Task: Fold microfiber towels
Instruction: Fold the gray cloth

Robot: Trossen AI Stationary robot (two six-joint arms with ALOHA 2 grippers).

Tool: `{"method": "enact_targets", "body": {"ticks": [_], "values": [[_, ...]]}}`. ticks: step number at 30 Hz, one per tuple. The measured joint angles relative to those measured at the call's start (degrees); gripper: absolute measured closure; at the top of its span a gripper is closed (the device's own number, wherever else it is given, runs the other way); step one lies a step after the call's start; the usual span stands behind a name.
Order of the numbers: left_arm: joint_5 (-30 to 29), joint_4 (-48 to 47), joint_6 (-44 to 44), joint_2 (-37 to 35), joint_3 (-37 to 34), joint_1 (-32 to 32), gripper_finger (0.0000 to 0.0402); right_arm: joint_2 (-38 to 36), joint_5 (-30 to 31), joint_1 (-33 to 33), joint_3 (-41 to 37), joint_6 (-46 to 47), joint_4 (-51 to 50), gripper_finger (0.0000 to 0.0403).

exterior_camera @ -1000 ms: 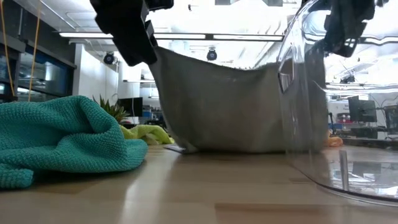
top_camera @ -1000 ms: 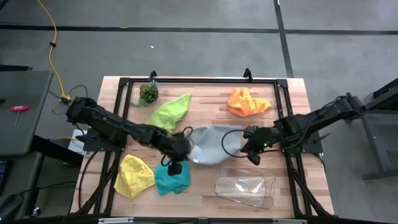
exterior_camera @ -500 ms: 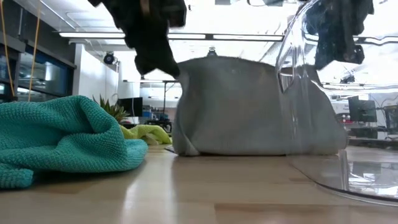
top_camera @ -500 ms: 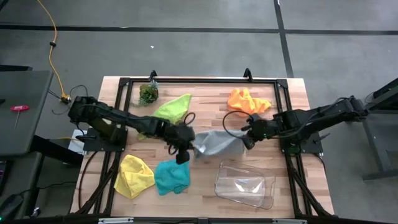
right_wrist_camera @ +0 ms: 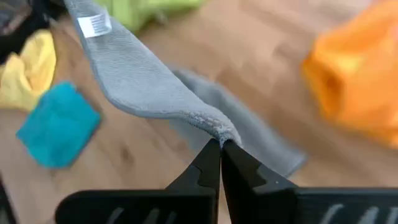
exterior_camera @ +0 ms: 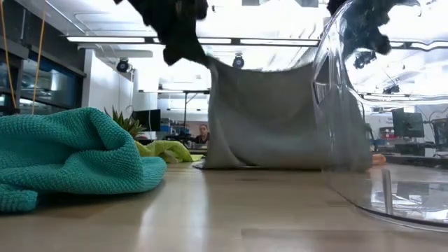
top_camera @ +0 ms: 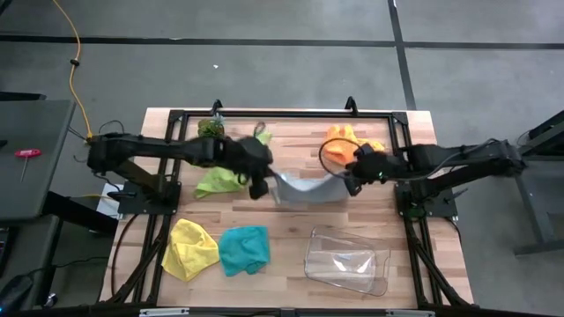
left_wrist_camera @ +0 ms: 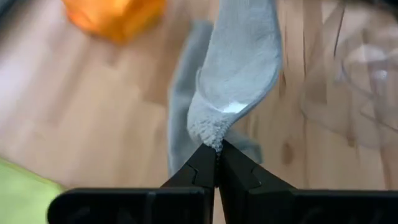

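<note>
The grey towel (top_camera: pixel 304 188) hangs as a sheet between my two grippers at the table's middle, and its lower edge (exterior_camera: pixel 280 165) rests on the wood. My left gripper (top_camera: pixel 265 181) is shut on its left upper corner. My right gripper (top_camera: pixel 349 180) is shut on its right upper corner. The lime green towel (top_camera: pixel 218 181) lies crumpled beside the left arm. The orange towel (top_camera: pixel 345 141) lies at the far right. The yellow towel (top_camera: pixel 189 249) and the teal towel (top_camera: pixel 244 249) lie near the front left. My left gripper pinches a corner of the grey towel (left_wrist_camera: pixel 214 133) between its two fingertips, slanting down from the table's left. The cloth hangs below the fingers, its lower part on the table. My right gripper pinches the opposite upper corner (right_wrist_camera: pixel 221 132) between its fingertips, slanting down from the right. The upper edge (exterior_camera: pixel 266 70) between the two holds sags only slightly.
A clear plastic tray (top_camera: pixel 346 261) stands at the front right, close before the low camera. A small leafy green clump (top_camera: pixel 210 129) sits at the far left. A black frame (top_camera: pixel 282 113) runs around the tabletop.
Both grippers, still shut, have gone up and toward the table's far edge with the grey towel. The towel already hung between the grippers, near the teal one. It still hangs upright between them, its lower edge dragged toward the far side.
</note>
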Motion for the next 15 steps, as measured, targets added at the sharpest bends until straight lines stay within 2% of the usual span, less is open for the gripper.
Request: {"method": "enact_targets", "body": {"ticks": [5,10,15], "values": [[-0.9,-3.1,10.4,-6.0,4.1,5.0,0.0401,-0.1,1.0,-4.6,7.0,-8.4,-1.5,0.0403],[-4.4,-10.7,25.2,-7.4,10.4,11.4,0.0401,0.1,1.1,-10.4,12.0,-16.8,-2.1,0.0403],[-1.7,-12.5,35.0,-7.4,13.2,15.3,0.0401,0.0,-0.7,-12.4,14.4,-22.5,-3.6,0.0403]]}}
